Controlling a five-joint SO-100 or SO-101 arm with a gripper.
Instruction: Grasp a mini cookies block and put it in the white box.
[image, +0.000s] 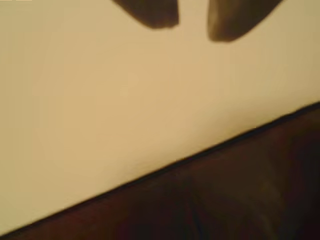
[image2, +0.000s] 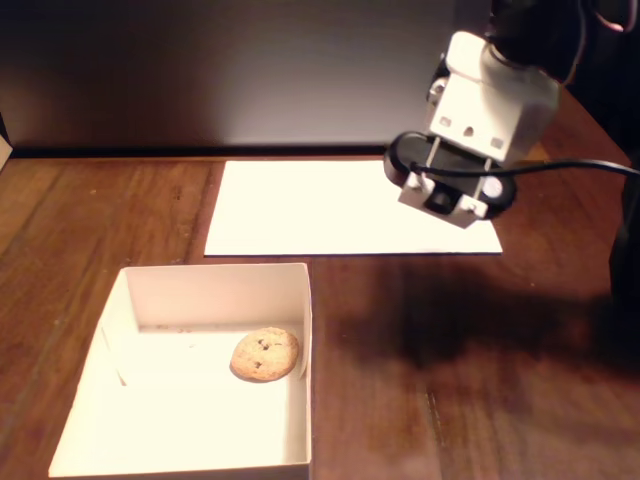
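The mini cookies block (image2: 266, 354), a round tan cookie with dark chips, lies flat inside the white box (image2: 120, 440), near its right wall. The box stands at the front left of the fixed view. In the wrist view my gripper (image: 193, 25) shows as two dark fingertips at the top edge with a gap between them and nothing in it. It hovers over the flat white paper sheet (image: 125, 100). In the fixed view the white arm head (image2: 485, 110) hangs above the sheet's right end, well away from the box, and the fingers are hidden behind it.
The white paper sheet (image2: 330, 210) lies on the dark wooden table (image2: 480, 380) behind the box. A black cable (image2: 580, 168) runs off to the right from the arm. A dark wall stands behind the table.
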